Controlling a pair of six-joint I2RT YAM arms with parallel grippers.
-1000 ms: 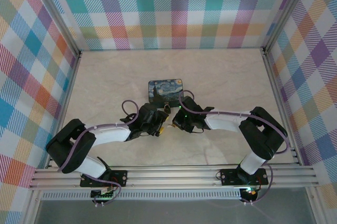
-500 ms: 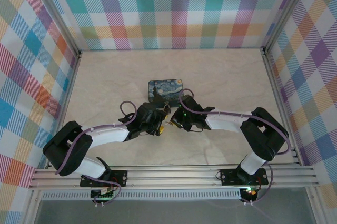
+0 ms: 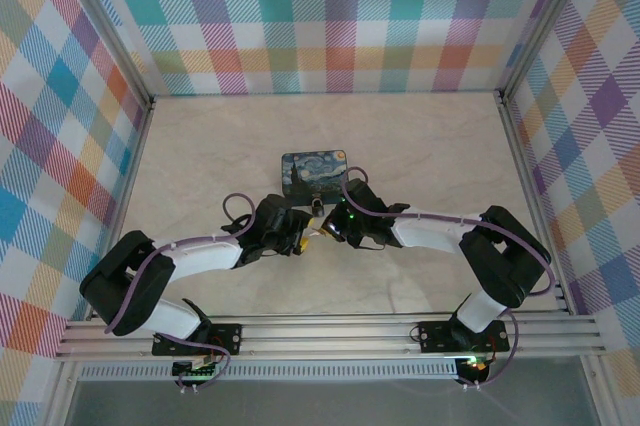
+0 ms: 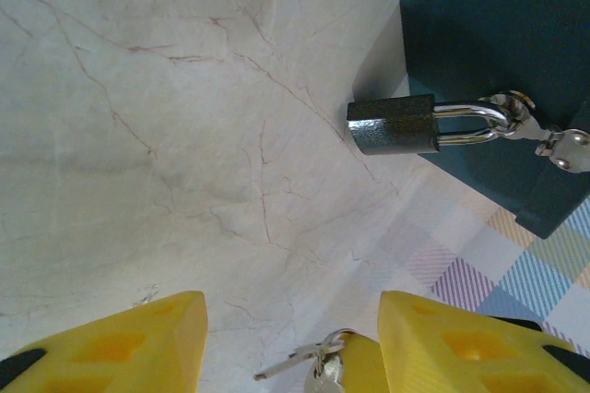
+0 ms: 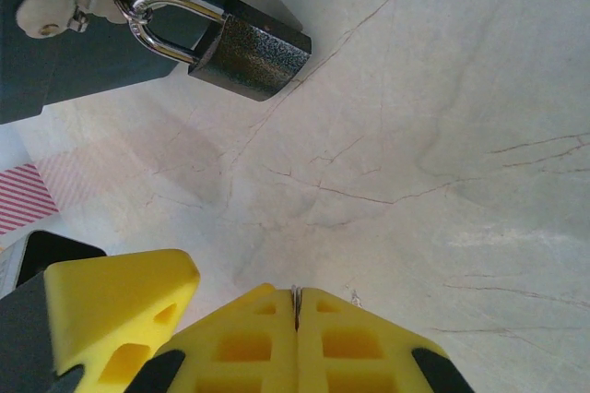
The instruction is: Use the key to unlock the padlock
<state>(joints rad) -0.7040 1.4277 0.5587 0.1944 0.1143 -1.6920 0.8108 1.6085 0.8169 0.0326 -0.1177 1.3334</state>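
Note:
The padlock [image 4: 392, 124] has a dark body and a silver shackle hooked through the hasp of the blue printed box [image 3: 315, 171]. It lies on the table in front of the box, also seen in the right wrist view [image 5: 253, 61]. My right gripper [image 5: 296, 296] is shut on the key [image 4: 295, 363], a thin grey key on a small ring; just a metal sliver [image 5: 296, 308] shows between its fingers. My left gripper [image 4: 290, 310] is open, its yellow fingers [image 4: 138, 347] standing either side of the key and the right fingertips without touching them. Both grippers meet just short of the padlock [image 3: 316, 206].
The box's dark side [image 4: 489, 33] rises close behind the padlock. A silver hasp plate [image 5: 46, 7] sticks out from the box. Marble tabletop [image 3: 420, 146] spreads to the left, right and back, fenced by plaid walls [image 3: 60, 126].
My left gripper has hardly moved, but its jaws have narrowed somewhat. The right gripper has edged left, still shut.

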